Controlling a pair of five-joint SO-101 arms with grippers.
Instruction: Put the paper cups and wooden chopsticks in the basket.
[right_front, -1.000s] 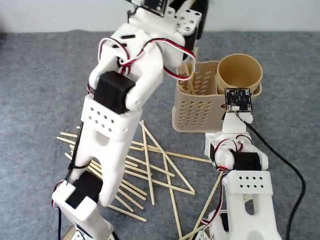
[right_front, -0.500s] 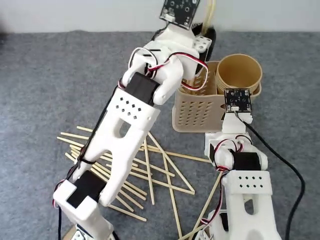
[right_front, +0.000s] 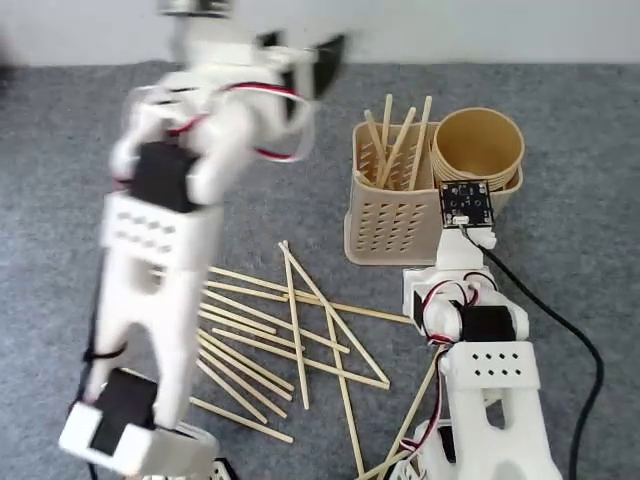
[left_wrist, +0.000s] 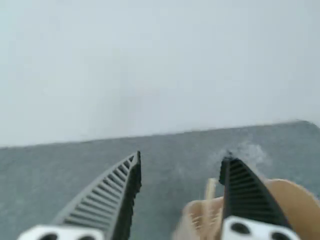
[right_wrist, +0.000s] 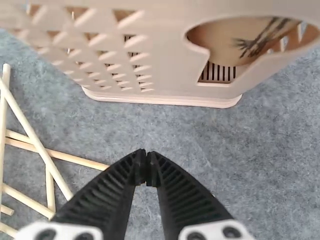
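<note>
**High view:** basket (right_front: 390, 225) right of centre. Paper cups (right_front: 478, 140) stacked in its right compartment, standing chopsticks (right_front: 397, 140) leaning in left compartment. Loose chopsticks (right_front: 290, 330) scattered on grey mat (right_front: 560, 250), centre to lower left, apart from basket. Left arm (right_front: 150, 260) along left side, up to upper left. Right arm (right_front: 485, 370) lower right, just below basket.

**Left wrist view:** left gripper (left_wrist: 182, 157) spread wide, nothing between jaws. Basket and cups lie beyond one finger.

**Right wrist view:** right gripper (right_wrist: 146, 155) pressed together, empty, over mat, near basket wall. Loose chopsticks lie off to one side.
</note>
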